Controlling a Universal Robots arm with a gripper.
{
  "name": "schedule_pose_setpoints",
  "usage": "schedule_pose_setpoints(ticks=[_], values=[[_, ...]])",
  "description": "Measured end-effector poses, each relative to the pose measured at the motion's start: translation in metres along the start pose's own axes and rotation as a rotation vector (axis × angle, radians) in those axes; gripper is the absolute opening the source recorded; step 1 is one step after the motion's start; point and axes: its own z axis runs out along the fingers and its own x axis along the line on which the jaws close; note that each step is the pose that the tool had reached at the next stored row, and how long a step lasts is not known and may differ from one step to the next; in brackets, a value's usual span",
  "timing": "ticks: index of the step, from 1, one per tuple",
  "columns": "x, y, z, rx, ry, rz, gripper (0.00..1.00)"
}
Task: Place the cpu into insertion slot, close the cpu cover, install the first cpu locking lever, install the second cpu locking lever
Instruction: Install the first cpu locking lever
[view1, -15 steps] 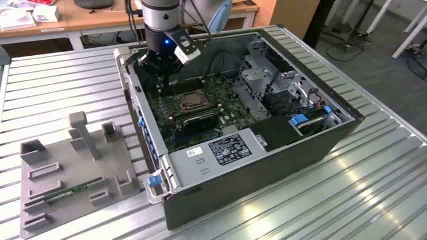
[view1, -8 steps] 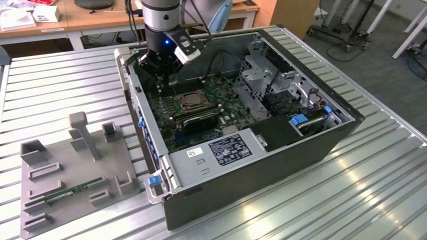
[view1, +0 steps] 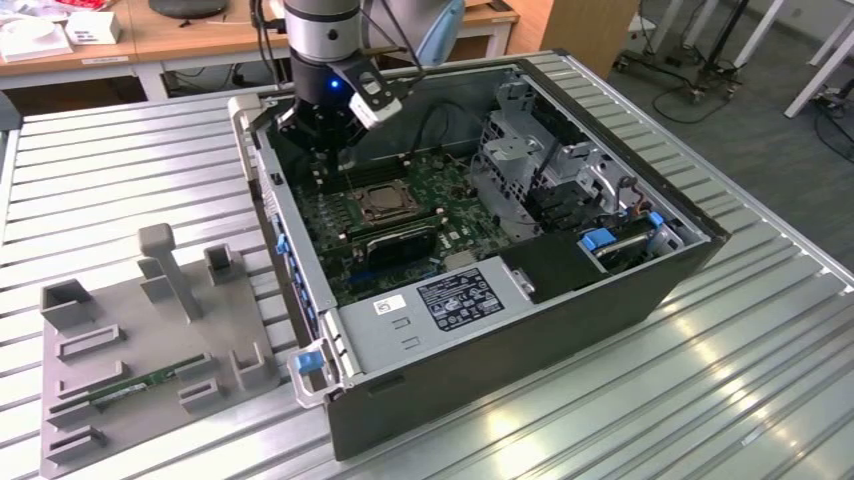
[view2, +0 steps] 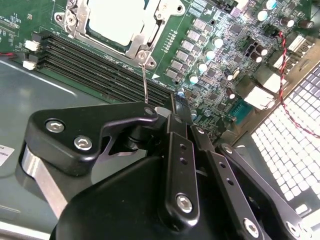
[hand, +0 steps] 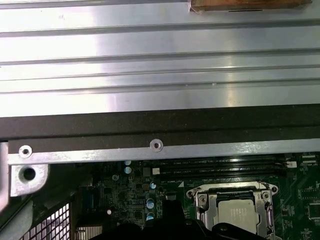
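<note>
We're looking at an open computer case (view1: 441, 400) lying on the ribbed metal counter (view1: 707, 380), its drive cage (view1: 527, 150) toward the exterior view's right. Over at the exterior view's left, a grey fixture tray (view1: 127, 325) sits just beside the case, with a green memory stick (view1: 144, 383) lying in it. In the second wrist view we pick out long black memory slots (view2: 100, 67) and a red-and-black twisted wire (view2: 287, 62).

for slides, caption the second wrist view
Black gripper at thin wire lever beside silvery cpu cover framing pale square cpu
</note>
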Motion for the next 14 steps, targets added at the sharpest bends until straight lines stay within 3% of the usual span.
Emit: schedule_pose_setpoints(ticks=[7, 14], values=[[-0.0058, 0.0004, 0.0003, -0.0003, 0.0000, 0.000, 0.11], [-0.0159, 0.0009, 0.0005, -0.0006, 0.0001, 0.000, 0.11]])
